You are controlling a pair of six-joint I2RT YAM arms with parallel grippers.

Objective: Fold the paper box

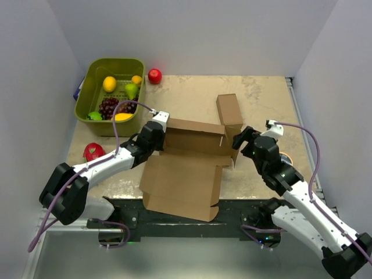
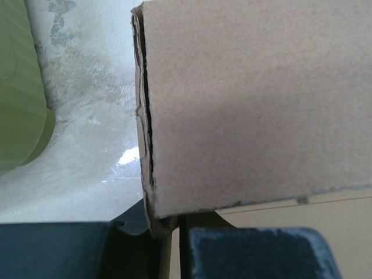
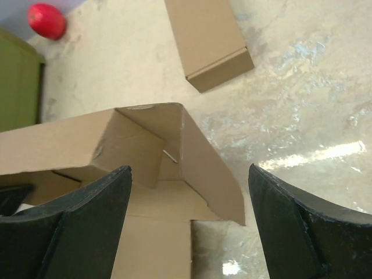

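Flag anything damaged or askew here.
The paper box overhangs the near edge of the table, and where the left gripper pinches it, its edge shows a dark split between layers.

Two boxes (image 1: 183, 177) (image 1: 229, 109), one basket (image 1: 114, 60), roughly eight fruits (image 1: 109, 83)

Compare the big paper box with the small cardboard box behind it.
The paper box is far bigger and only half-folded, open; the small cardboard box is closed. The left gripper pinches the paper box; the small one lies ungripped. Both are plain brown cardboard.
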